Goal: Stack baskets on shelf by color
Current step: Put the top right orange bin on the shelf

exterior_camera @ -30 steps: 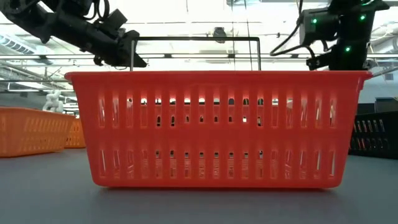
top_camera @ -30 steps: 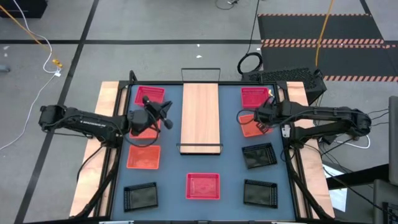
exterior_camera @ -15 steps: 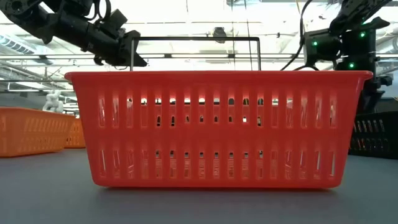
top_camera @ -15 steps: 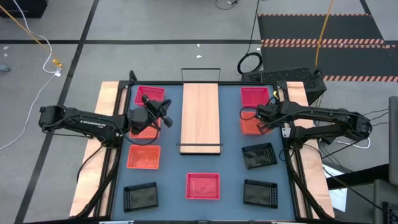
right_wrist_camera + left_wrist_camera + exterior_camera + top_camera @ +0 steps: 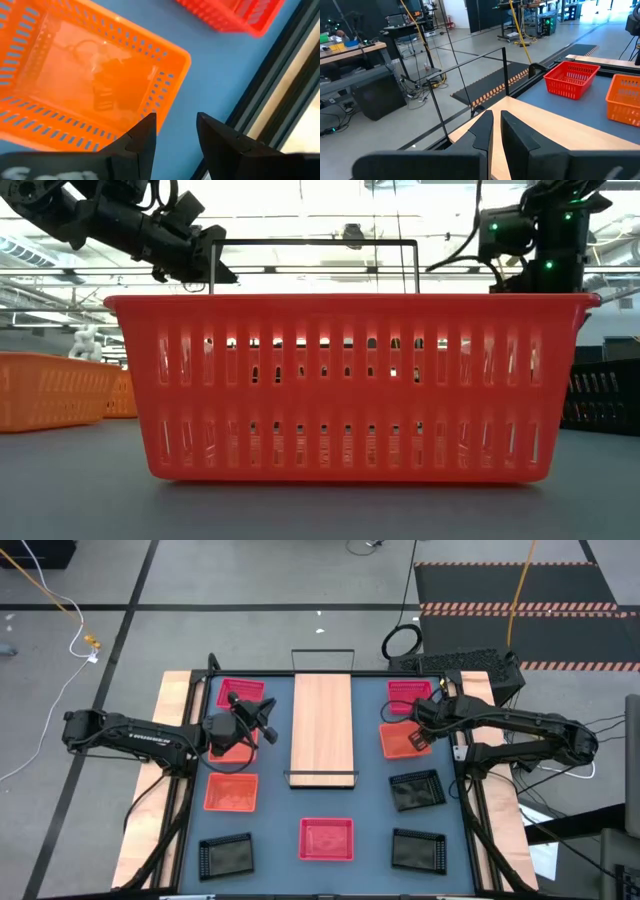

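In the high view the light-wood shelf [image 5: 322,728] lies at the table's middle, its wire frame [image 5: 470,65] at the far end. Pink-red baskets sit at far left [image 5: 241,692], far right [image 5: 408,691] and near middle [image 5: 327,838]. Orange ones sit at left [image 5: 231,792], under my left arm [image 5: 222,748], and at right [image 5: 402,740]. Three black ones [image 5: 416,788] stand on the near half. My left gripper [image 5: 268,723] is shut and hovers beside the shelf's left edge. My right gripper [image 5: 175,131] is open above the right orange basket's [image 5: 90,85] corner.
The near pink-red basket [image 5: 345,385] fills the low view, with orange baskets [image 5: 50,390] to one side and a black one [image 5: 600,395] to the other. Wooden rails [image 5: 172,740] flank the dark blue tabletop [image 5: 375,820]. Cables and a striped mat lie on the floor beyond.
My right gripper has come down a little, and more of the right orange basket shows beneath it. The left arm has kept still, but the right orange basket has shifted and turned a little.
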`<state>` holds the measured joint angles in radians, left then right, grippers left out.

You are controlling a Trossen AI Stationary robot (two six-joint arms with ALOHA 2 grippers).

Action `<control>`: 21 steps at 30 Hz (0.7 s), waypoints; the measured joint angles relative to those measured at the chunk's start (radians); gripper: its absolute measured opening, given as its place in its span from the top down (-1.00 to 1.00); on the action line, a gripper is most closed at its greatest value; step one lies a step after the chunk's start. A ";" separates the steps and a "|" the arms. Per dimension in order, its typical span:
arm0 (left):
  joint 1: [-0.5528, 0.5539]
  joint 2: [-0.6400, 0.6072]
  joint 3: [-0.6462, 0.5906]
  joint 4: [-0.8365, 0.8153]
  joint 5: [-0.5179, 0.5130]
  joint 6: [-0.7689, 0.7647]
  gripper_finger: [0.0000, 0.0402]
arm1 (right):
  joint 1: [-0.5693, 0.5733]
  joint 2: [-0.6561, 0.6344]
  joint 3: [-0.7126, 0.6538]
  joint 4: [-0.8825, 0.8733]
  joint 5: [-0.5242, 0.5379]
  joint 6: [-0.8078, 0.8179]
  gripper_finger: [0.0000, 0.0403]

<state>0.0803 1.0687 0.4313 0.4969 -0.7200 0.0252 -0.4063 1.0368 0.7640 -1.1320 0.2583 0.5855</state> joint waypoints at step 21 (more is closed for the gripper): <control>0.000 0.000 0.000 -0.006 0.000 -0.008 0.81 | 0.001 0.000 -0.041 0.051 -0.030 0.030 0.32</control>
<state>0.0803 1.0687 0.4309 0.4911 -0.7204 0.0174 -0.4057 1.0370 0.7235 -1.0805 0.2284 0.6159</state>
